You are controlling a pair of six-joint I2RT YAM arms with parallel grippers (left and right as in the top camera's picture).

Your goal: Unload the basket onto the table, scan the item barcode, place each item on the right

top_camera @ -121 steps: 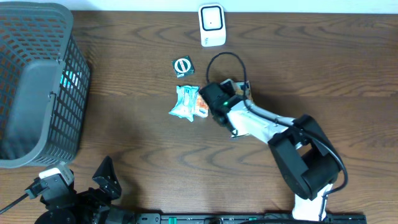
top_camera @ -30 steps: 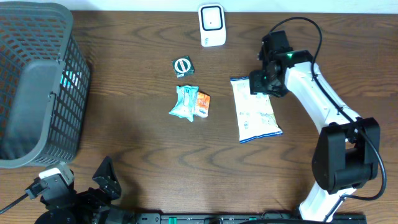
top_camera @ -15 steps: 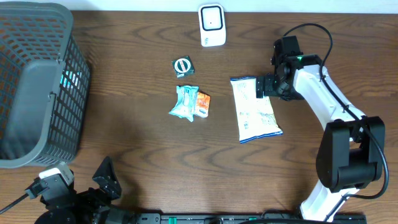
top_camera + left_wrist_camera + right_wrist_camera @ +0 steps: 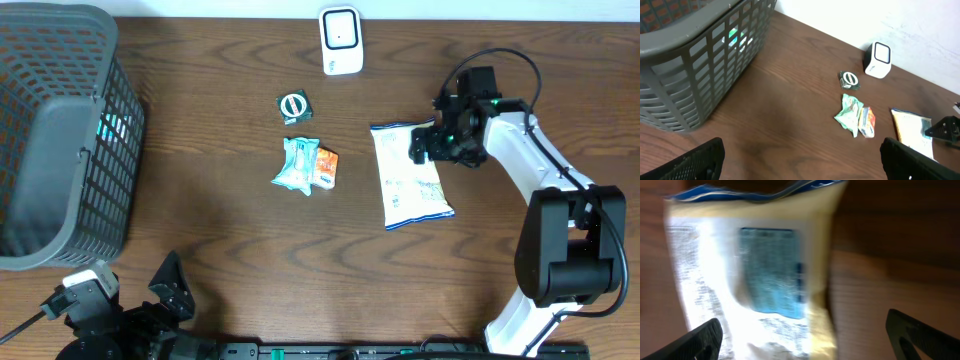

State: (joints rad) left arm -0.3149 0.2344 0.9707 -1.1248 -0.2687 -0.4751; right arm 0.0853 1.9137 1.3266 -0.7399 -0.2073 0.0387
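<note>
Overhead: right fingers [image 4: 420,146] apart over packet [image 4: 410,192]

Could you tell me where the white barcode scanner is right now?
In the overhead view, the scanner sits top centre, up and right of the small dark packet.

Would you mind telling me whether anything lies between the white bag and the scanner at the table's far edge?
Nothing visible does. Only bare table lies between the white bag and the scanner. The square green packet and the teal and orange packets sit off to the side of that line.
</note>
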